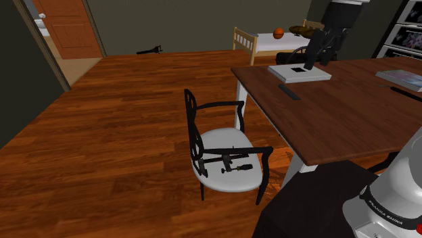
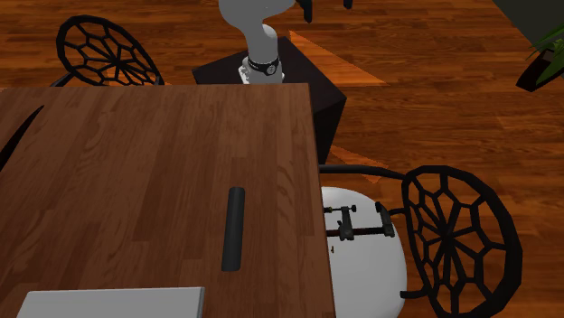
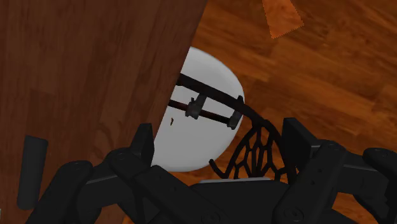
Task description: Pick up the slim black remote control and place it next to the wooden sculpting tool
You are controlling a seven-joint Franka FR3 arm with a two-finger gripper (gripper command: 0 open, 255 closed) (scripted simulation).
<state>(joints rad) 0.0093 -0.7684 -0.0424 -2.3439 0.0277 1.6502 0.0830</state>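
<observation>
My gripper spread and empty, I'd pinch the slim, likely light, rigid remote across its narrow middle

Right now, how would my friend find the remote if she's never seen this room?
Look at the big brown wooden table. Near the edge beside the white-seated chair lies the remote, flat on the wood. It is a slim black bar, unlike the wide grey slab nearby.

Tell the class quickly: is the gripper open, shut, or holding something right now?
Gripper: open, holding nothing; the black remote lies on the table.
</observation>
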